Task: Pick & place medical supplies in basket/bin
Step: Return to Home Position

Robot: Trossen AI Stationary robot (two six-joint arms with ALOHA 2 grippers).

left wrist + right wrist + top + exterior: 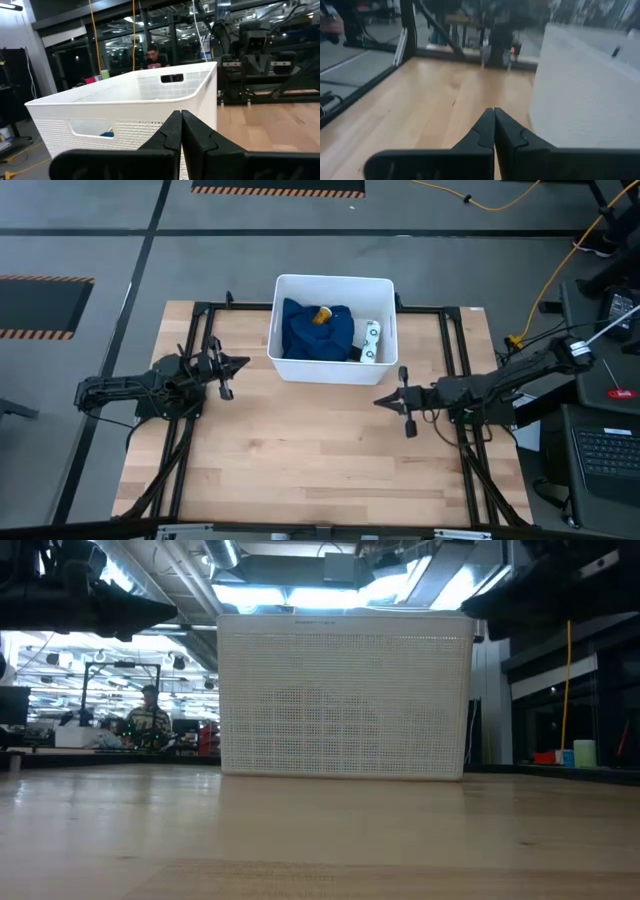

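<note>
Sitting at the far middle of the tabletop (300,450), the bin (334,372) holds the supplies. The blue cloth (312,335) fills most of its floor, bunched up. The orange bottle (324,315) lies on top of the cloth toward the far wall, and the white packet (371,340) is tucked against the bin's right wall, beside the cloth. I cannot make out a black cylinder.

The left fingers (236,364) hang over the tabletop just off the bin's left side, pointing toward it and pressed together with nothing between them; the left wrist view shows them meeting in a tight seam in front of the bin wall. The right fingers (388,400) hover over the tabletop near the bin's front right corner, likewise closed on nothing, apart from the bin.

From table height the bin's perforated front wall fills the middle, and a person (148,716) sits in the room far behind.
</note>
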